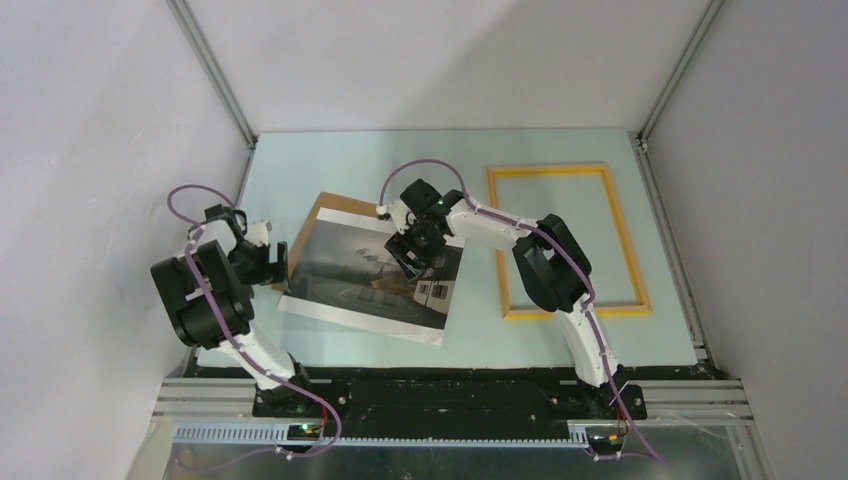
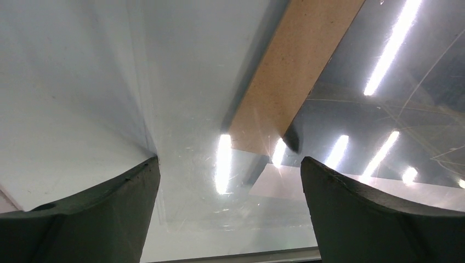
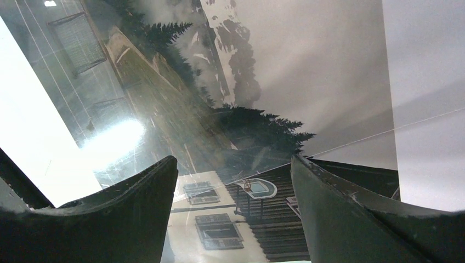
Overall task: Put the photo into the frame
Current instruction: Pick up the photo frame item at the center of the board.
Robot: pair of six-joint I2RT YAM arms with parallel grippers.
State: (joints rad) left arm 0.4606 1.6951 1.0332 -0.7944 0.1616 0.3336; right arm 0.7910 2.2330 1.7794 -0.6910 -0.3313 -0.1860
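Fingers on my left arm, the left fingers (image 2: 98, 213), stand wide apart with nothing between them. They sit at the left edge of the photo (image 1: 365, 275), low over the pale table (image 1: 300, 165), pointing toward a strip of brown backing board (image 2: 296, 66). That board lies under the photo, and its far corner shows past the photo's far-left edge. The photo lies skewed on the board, dark landscape facing up, with a white border along its near edge. My right fingers (image 3: 126, 213) are spread too and grip nothing. They hover over the right part of the photo, above the white house and dark trees. To the right of the photo, apart from it, the frame (image 1: 625, 240) lies flat on the table, and the table shows through it.
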